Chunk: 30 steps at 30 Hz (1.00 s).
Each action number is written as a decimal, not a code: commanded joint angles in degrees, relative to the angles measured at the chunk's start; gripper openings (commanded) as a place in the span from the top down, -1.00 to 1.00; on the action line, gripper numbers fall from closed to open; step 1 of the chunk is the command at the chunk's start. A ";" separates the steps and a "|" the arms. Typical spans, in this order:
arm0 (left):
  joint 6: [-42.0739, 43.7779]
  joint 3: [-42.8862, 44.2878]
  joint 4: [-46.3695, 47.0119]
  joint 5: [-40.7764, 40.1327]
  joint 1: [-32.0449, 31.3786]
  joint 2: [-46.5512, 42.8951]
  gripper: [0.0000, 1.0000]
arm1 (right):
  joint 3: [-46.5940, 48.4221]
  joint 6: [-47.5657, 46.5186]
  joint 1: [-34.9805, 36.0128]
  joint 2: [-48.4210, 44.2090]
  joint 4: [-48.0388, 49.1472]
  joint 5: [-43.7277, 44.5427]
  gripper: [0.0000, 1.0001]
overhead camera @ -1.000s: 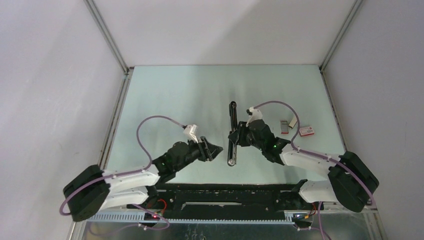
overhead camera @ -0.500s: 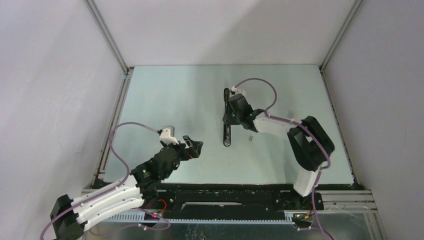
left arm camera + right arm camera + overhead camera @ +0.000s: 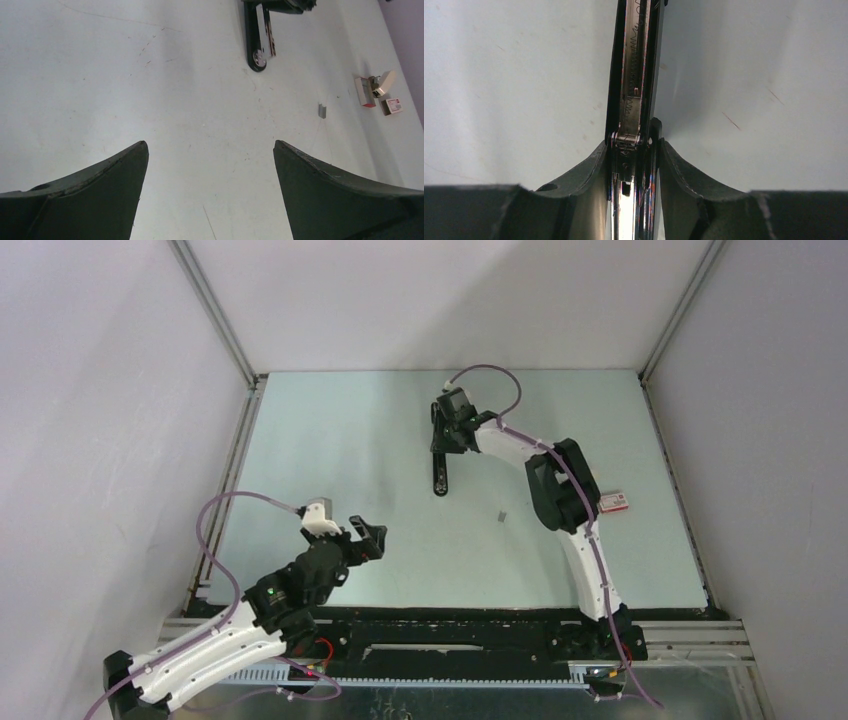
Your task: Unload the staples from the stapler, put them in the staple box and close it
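Robot lab cell: plain white walls, aluminium frame rails.

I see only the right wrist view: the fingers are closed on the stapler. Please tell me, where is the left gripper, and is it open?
Observer: The left gripper is open and empty, near the front left of the table, far from the stapler.
Operator: Is something loose on the table?
Observer: Yes, a small grey piece lies alone, to the right of the stapler's near end; it is too small to name.
Operator: Are there other things?
Observer: A red-and-white box lies near the table's right edge.
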 commanded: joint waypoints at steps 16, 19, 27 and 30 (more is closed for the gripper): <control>-1.83 3.46 -2.89 -2.35 0.17 -0.07 -1.00 | 11.83 3.33 3.04 4.40 -0.66 -3.59 -0.21; -2.38 3.69 -2.50 -2.49 0.21 0.86 -1.00 | 7.01 3.62 2.45 0.01 2.98 -6.50 -0.36; -2.53 5.90 -1.90 -2.95 0.44 3.56 -1.00 | -12.64 0.63 -1.25 -19.55 11.49 -10.35 -0.50; -1.11 6.79 -0.81 -1.54 1.15 4.80 -1.00 | -23.41 -0.67 -5.38 -28.85 10.71 -8.91 -0.60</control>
